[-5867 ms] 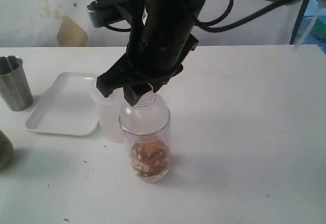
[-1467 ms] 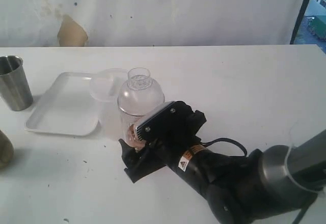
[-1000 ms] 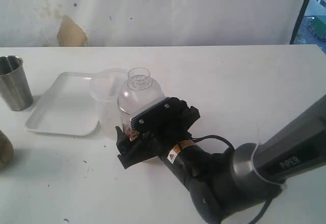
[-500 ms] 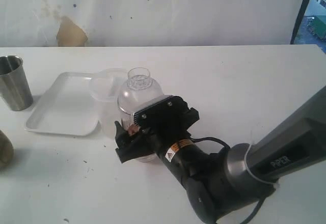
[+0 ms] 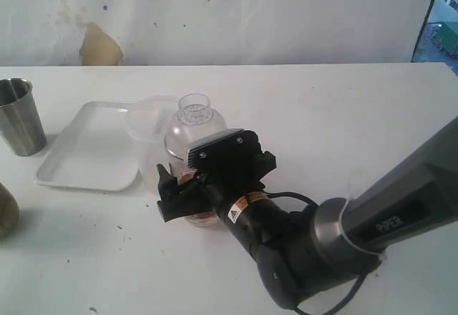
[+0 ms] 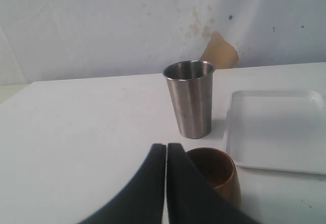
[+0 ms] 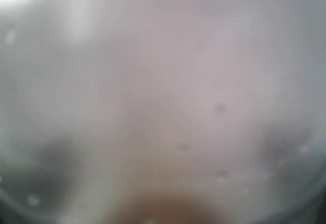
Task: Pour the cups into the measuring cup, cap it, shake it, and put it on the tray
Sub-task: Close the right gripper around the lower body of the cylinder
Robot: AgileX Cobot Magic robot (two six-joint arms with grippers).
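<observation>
The clear measuring cup point(image 5: 195, 217) stands mid-table with brown bits inside and the dome cap point(image 5: 195, 125) on top. My right gripper point(image 5: 186, 197) is at its middle, open, one black finger point(image 5: 165, 188) on the cup's left side and the other hidden behind it. The right wrist view is only a blur of the cup's wall point(image 7: 163, 107). The white tray point(image 5: 89, 154) lies to the left. The steel tumbler point(image 5: 18, 116) and the brown cup point(image 5: 5, 211) stand at the far left. My left gripper point(image 6: 166, 150) is shut and empty, just beside the brown cup point(image 6: 216, 172).
A frosted tub point(image 5: 149, 134) stands right behind the measuring cup, against the tray's right rim. In the left wrist view the steel tumbler point(image 6: 189, 99) stands beyond the brown cup, with the tray point(image 6: 277, 132) beside them. A pale wall runs behind the table.
My right gripper has come down from the cup's top, and its fingers now reach round the middle of the measuring cup. The cup and cap have moved back a little.
</observation>
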